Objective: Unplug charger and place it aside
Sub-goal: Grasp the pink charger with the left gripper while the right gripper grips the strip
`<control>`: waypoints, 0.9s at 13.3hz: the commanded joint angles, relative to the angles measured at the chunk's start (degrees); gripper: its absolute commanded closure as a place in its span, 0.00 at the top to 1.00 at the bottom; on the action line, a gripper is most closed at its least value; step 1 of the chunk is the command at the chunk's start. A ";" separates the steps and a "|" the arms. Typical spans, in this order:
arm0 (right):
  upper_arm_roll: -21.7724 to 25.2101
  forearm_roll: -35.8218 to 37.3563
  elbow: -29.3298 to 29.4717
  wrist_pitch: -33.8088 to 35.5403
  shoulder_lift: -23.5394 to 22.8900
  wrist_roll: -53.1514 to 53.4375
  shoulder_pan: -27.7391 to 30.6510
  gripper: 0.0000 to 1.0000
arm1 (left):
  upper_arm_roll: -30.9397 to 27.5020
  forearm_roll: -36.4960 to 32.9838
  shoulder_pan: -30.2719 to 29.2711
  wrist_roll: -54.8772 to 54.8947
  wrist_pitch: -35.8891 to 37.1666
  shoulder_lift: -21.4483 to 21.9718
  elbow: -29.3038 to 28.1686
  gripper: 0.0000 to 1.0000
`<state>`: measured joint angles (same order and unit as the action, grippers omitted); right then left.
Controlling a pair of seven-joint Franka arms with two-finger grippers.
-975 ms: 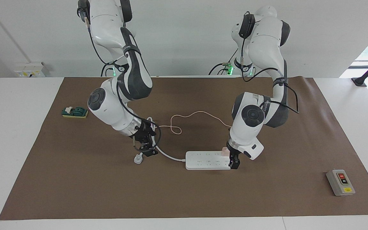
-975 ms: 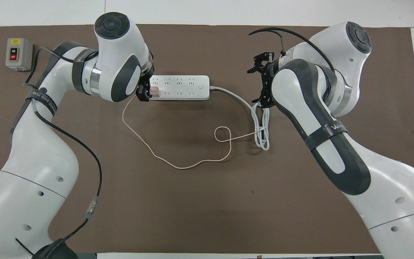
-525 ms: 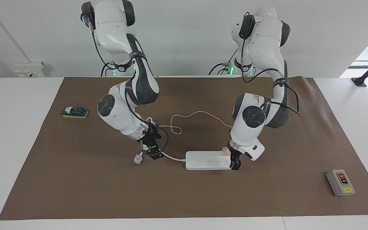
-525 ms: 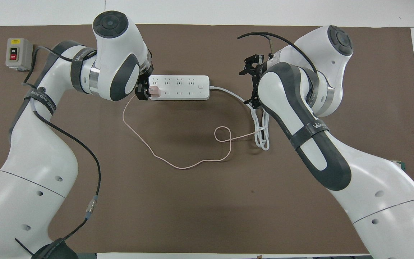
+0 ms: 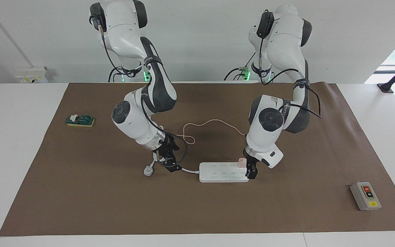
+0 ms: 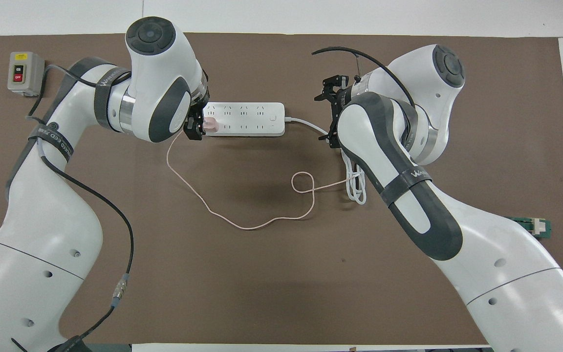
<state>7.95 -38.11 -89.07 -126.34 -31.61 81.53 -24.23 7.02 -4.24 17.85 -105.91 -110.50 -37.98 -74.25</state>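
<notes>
Charger (image 5: 241,161), a small pale pink cube, sits plugged into the long white power strip (image 5: 222,172) at the strip's end toward the left arm's end of the table. Its thin pink cable (image 6: 242,222) runs from the cube toward the robots in a wide curve across the brown mat (image 5: 197,206) and makes a small loop near the coiled part of the thick white cord (image 6: 356,183).

The left gripper (image 5: 250,170) is down at that same end of the strip, right at the charger, with its fingers spread; in the overhead view its dark fingertips (image 6: 194,128) stand just beside the pink cube. Whether they touch the cube cannot be told.

The right gripper (image 5: 168,161) hangs low over the white cord, near the strip's end toward the right arm's end of the table, its fingers spread and holding nothing. The grey-white three-pin plug (image 5: 148,170) lies on the mat just beside it.

A grey switch box (image 5: 365,196) with a red button lies farther from the robots at the left arm's end of the mat, and a small green block (image 5: 80,120) lies at the right arm's end, well apart from the strip
</notes>
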 commanded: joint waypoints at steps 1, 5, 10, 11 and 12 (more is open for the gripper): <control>0.04 -3.11 -3.30 -5.22 0.41 2.57 -2.31 1.00 | -0.69 -1.12 0.87 -1.31 -1.03 4.22 -5.64 1.00; -0.04 -8.38 -1.19 -9.18 -2.75 3.28 -3.89 1.00 | -0.69 -1.12 0.87 -1.58 -5.24 6.59 -10.38 1.00; 0.04 -8.21 6.54 -6.29 -7.42 1.71 -3.89 1.00 | -0.78 -1.21 1.22 -2.90 -9.91 7.22 -13.21 1.00; -0.04 -8.47 5.93 -6.11 -7.07 0.14 -4.33 1.00 | -0.78 -1.21 1.22 -2.90 -10.08 7.21 -13.21 1.00; 0.04 -8.65 4.97 -7.07 -7.15 -0.66 -5.55 1.00 | -0.78 -1.30 1.13 -2.90 -10.17 7.13 -13.21 1.00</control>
<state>7.91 -45.35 -85.14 -133.41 -37.57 83.30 -28.58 7.04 -4.25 18.35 -107.44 -118.99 -33.02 -84.49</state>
